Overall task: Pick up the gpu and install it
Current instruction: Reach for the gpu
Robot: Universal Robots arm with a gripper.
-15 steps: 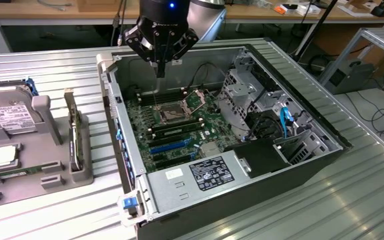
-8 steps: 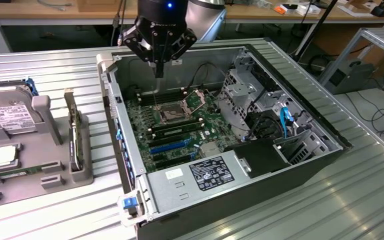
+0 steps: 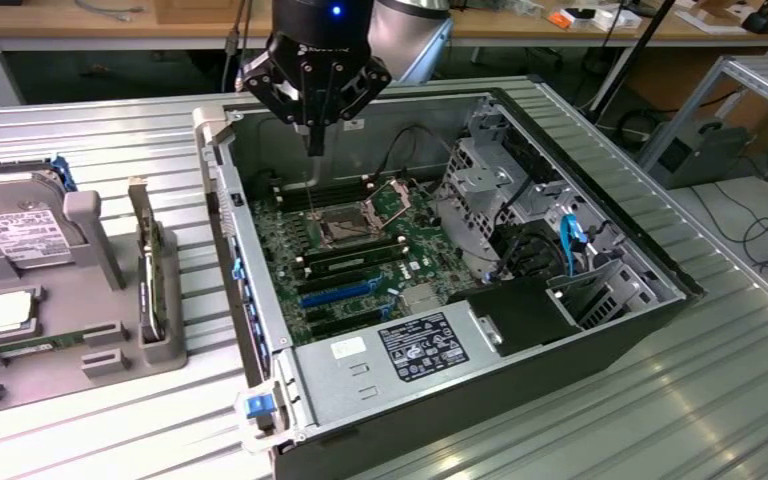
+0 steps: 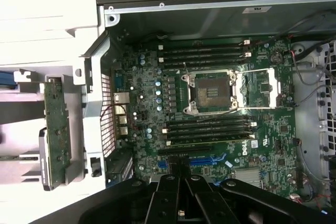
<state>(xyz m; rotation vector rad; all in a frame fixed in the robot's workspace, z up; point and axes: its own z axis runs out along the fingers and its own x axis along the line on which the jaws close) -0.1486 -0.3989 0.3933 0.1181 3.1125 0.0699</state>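
The gripper has its jaws pressed together with nothing between them. It hangs over the open computer case, above the motherboard. Nearest below the jaws lies the processor socket, its lid swung up. Farther off, beyond the case wall toward the exterior view's left, the gpu stands on edge in a grey holder — well apart from the jaws, untouched. Past it — farthest from the jaws — lies the hard drive.

open pc case | hard drive, cpu chip in grey holder
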